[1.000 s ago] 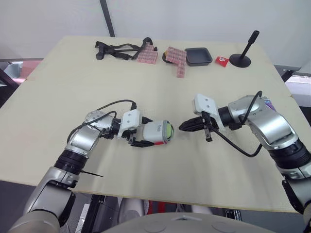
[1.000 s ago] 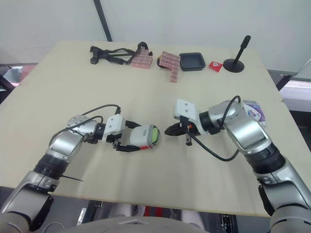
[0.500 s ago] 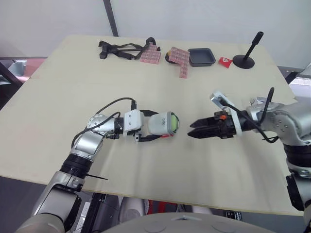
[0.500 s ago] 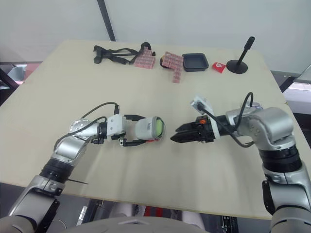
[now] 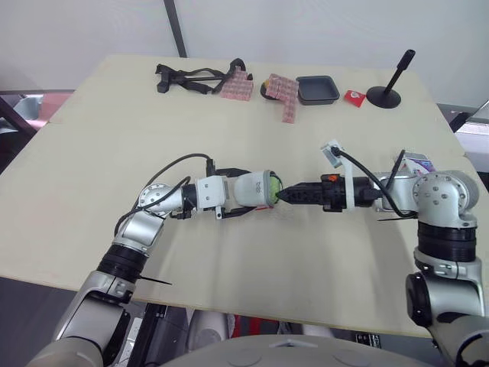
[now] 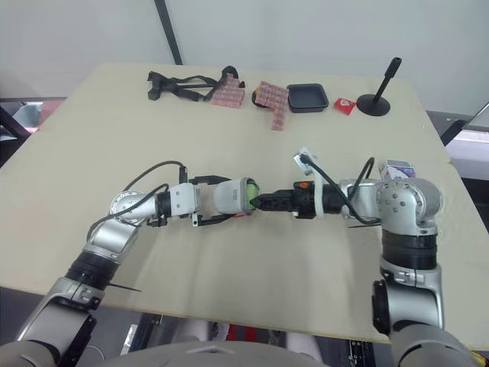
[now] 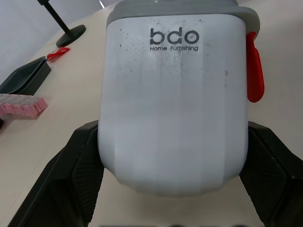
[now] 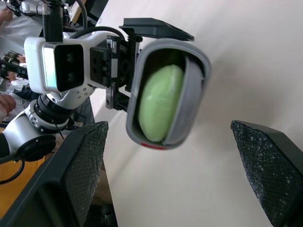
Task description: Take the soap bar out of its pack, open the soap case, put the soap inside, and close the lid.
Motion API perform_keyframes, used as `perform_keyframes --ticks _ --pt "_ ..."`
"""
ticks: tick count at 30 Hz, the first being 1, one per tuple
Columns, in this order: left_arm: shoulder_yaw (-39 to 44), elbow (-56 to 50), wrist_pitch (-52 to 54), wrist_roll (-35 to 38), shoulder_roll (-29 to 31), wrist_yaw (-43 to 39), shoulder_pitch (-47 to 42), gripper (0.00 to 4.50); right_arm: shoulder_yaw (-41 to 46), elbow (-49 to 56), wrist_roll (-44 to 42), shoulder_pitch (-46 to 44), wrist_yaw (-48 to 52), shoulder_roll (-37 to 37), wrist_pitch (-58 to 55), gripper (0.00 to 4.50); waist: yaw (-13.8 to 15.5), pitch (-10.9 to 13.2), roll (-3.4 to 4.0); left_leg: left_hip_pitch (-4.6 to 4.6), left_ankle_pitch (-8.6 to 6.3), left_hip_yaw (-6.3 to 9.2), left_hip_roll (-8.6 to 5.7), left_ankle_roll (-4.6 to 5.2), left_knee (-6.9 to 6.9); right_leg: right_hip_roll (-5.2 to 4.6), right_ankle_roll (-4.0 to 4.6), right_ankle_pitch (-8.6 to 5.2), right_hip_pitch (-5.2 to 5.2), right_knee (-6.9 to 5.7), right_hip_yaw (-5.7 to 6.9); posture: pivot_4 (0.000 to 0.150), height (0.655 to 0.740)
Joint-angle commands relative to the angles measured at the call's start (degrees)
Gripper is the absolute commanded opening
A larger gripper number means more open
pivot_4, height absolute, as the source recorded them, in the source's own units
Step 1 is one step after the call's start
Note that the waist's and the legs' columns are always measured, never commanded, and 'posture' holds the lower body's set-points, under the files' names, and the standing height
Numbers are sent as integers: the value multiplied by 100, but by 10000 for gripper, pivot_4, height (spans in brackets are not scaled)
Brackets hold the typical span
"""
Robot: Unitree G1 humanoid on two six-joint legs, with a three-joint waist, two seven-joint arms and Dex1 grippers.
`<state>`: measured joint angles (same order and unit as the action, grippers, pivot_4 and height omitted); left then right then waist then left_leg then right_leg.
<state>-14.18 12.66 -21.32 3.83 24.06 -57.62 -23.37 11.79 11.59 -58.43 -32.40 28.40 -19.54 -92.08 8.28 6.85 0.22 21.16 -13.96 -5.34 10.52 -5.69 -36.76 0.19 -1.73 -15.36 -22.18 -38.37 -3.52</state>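
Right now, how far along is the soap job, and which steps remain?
Done: the green soap already lies inside the open soap case. In hand: the left gripper clamps the case, and the right gripper, fingers open, points at its open end. Left: shutting the case; its opening is uncovered.

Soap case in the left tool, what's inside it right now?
Inside the soap case a green soap bar shows at the open mouth. The case's white wall covers its far end, so how deep it sits cannot be seen.
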Motion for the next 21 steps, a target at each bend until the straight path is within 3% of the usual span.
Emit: perform_keyframes --ticks 1,8,21 --pt "79 -102 -96 9 -16 153 -47 36525 123 204 -429 -72 -461 206 -42 44593 -9 0 0 0 0 0 0 0 0 0 0 0 0 0 3 1500 7400" --pt "37 -183 -77 -54 -85 309 -78 36525 148 100 -613 -81 -1125 572 -42 44593 -35 1 1 0 0 0 0 -1 1 -3 0 0 -1 0 14 1500 7400" --pt "24 -291 -3 -49 -115 367 -106 36525 111 -127 -876 -82 -1479 715 -42 44593 -43 1 1 1 0 0 -1 -2 4 -4 0 0 -1 2 18 1500 7400"
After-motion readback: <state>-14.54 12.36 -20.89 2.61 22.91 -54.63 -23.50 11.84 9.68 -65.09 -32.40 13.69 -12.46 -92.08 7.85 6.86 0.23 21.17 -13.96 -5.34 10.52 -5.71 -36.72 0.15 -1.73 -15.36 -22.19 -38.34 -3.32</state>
